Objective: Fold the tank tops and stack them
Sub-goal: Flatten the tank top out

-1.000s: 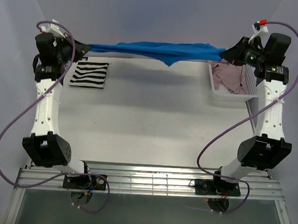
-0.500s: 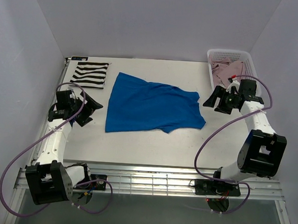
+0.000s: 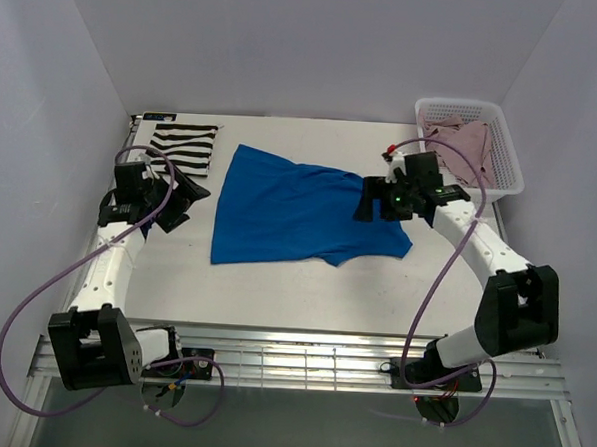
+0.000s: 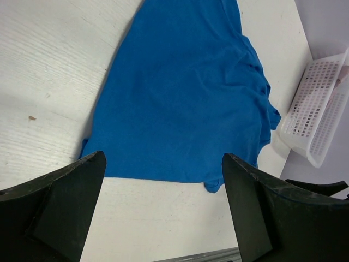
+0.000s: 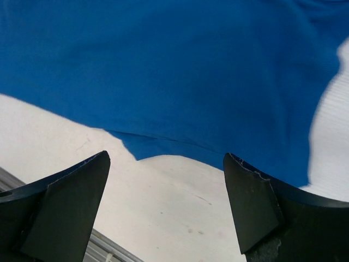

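Observation:
The bright blue tank top (image 3: 299, 209) lies spread flat in the middle of the table. My left gripper (image 3: 188, 200) hovers open and empty just off its left edge; the left wrist view shows the blue top (image 4: 185, 93) beyond my left gripper (image 4: 163, 207). My right gripper (image 3: 363, 202) hangs open over the top's right side; in the right wrist view the blue hem (image 5: 163, 65) sits ahead of my right gripper (image 5: 166, 207). The striped tank top (image 3: 179, 147) lies folded at the back left. The pink tank top (image 3: 463, 142) is crumpled in the basket.
A white lattice basket (image 3: 512, 160) stands at the back right corner, also seen in the left wrist view as the basket (image 4: 319, 117). A metal rail (image 3: 301, 359) runs along the table's near edge. Purple cables loop beside both arms.
The blue top, stretched in the air between both grippers a second ago, has been let go and lies flat. Both grippers opened and came down. The right arm has moved left over the top.

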`<action>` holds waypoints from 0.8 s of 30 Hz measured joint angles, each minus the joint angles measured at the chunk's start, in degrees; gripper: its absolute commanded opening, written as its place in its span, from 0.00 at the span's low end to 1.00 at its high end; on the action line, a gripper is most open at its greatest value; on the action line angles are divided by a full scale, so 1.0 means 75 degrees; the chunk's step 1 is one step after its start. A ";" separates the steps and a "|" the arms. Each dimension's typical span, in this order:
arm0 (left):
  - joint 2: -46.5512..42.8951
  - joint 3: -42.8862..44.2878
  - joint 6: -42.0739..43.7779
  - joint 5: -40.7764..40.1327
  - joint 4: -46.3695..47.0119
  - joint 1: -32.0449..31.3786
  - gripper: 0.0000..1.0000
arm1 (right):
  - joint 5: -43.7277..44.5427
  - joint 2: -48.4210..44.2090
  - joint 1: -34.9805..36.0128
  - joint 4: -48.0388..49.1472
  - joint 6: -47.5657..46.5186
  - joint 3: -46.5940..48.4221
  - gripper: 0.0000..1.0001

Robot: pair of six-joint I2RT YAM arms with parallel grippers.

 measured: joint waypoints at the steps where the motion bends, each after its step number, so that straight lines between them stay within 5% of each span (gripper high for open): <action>1: 0.0187 -0.0009 -0.0023 0.0044 0.0111 -0.0105 0.98 | 0.0087 0.0093 0.0259 0.0070 0.0029 0.0000 0.90; 7: 0.1600 -0.0020 -0.0175 0.0149 0.1125 -0.1288 0.98 | 0.0548 0.1274 0.2014 0.0472 0.0294 -0.0003 0.90; 14: 0.3063 -0.0335 -0.0321 0.0271 0.1792 -0.1647 0.98 | 0.0507 0.2069 0.2771 0.1052 0.0603 -0.0440 0.90; 24: 0.2903 -0.1323 -0.0463 0.0323 0.2119 -0.1655 0.98 | 0.0417 0.1186 0.3118 0.2092 0.1049 -0.2022 0.90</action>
